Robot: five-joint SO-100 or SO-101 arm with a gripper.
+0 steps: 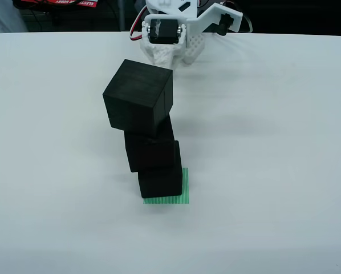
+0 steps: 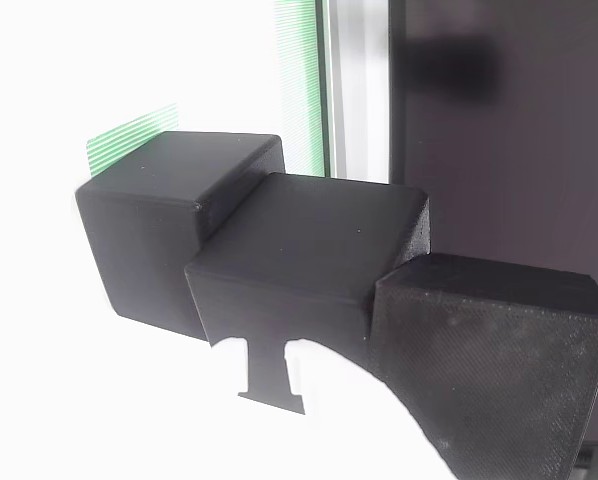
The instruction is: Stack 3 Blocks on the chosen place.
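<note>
Three black blocks stand stacked on the chosen place (image 1: 185,191), a green striped square whose right and front edges show. In the overhead view the bottom block (image 1: 161,180) sits on the green, the middle block (image 1: 150,149) on it, and the top block (image 1: 137,100) highest, slightly twisted. The side view is turned sideways: bottom block (image 2: 169,220) by the green patch (image 2: 129,135), middle block (image 2: 309,260), top block (image 2: 499,360) nearest the lens. My white gripper (image 1: 173,52) rests folded at the table's far edge, close behind the stack, its jaws unclear.
The white table (image 1: 273,142) spreads around the stack. The arm's base and black servo (image 1: 162,28) sit at the far edge, with cables behind. In the side view a dark panel (image 2: 499,120) stands behind the blocks.
</note>
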